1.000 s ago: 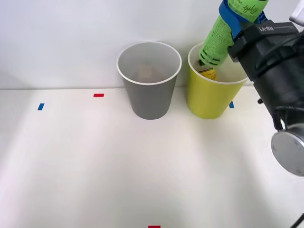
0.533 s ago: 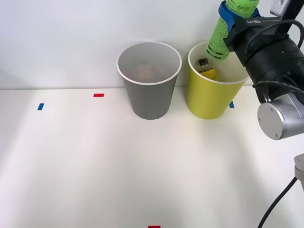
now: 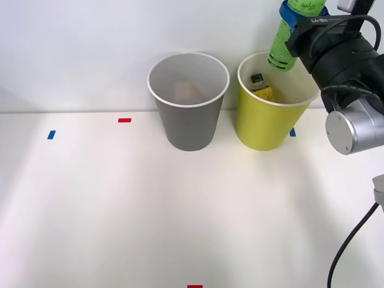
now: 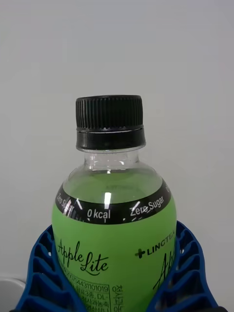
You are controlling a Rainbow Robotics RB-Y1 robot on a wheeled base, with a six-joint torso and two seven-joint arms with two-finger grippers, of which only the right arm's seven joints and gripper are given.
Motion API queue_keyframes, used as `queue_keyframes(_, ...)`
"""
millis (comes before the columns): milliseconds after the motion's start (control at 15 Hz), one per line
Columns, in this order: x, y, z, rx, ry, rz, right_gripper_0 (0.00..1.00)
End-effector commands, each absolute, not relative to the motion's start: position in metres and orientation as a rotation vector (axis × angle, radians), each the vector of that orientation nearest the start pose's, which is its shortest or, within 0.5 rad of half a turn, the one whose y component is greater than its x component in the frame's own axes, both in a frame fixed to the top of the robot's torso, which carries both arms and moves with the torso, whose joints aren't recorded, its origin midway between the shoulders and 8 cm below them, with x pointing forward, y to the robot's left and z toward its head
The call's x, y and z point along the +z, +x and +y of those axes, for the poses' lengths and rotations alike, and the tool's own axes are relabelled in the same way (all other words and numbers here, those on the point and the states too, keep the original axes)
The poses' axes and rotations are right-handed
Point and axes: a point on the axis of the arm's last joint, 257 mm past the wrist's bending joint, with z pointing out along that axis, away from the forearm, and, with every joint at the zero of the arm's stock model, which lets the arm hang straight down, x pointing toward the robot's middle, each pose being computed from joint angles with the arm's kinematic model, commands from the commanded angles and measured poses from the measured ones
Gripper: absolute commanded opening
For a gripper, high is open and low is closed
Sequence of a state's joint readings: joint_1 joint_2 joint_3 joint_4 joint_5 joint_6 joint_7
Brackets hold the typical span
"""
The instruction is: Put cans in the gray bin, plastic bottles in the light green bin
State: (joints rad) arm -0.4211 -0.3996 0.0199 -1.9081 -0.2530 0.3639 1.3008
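Observation:
My right gripper [image 3: 293, 18] is shut on a green plastic bottle [image 3: 282, 47], held steeply tilted above the right rear rim of the light green bin [image 3: 264, 123]. The right wrist view has the bottle [image 4: 114, 229] with its black cap [image 4: 109, 122] between my blue ribbed fingers [image 4: 187, 275], against a plain wall. A second plastic bottle [image 3: 260, 84], with a yellow label and a black cap, lies inside the light green bin. The gray bin [image 3: 188, 117] stands just left of it, with something pale and indistinct [image 3: 183, 91] at its bottom.
Both bins stand near the back wall on a white table [image 3: 120, 204]. Small tape marks dot it: red [image 3: 124, 120], blue [image 3: 51, 134], red at the front edge [image 3: 194, 286], and blue [image 3: 292, 132] beside the light green bin.
The arm has sunk a little and drawn back to the right. The green bottle's lower end, which was above the light green bin's mouth, still hangs above the rim.

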Motion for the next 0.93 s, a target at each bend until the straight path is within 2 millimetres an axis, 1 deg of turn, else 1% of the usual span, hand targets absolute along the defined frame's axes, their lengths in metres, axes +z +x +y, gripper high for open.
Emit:
queue_keyframes(67,0.084,0.586,-0.197,0.246,-0.124,1.239,0.48)
queue_keyframes(200,0.084,0.586,-0.197,0.243,-0.123,1.238,0.98)
queue_keyframes(267,0.084,0.586,-0.198,0.238,-0.123,1.239,1.00)
queue_keyframes(600,0.082,0.586,-0.195,0.240,-0.119,1.240,1.00)
queue_keyframes(733,0.072,0.586,-0.198,0.208,-0.121,1.247,1.00)
queue_keyframes(800,0.068,0.584,-0.200,0.183,-0.127,1.238,1.00)
queue_keyframes(933,0.060,0.569,-0.204,0.173,-0.132,1.172,1.00)
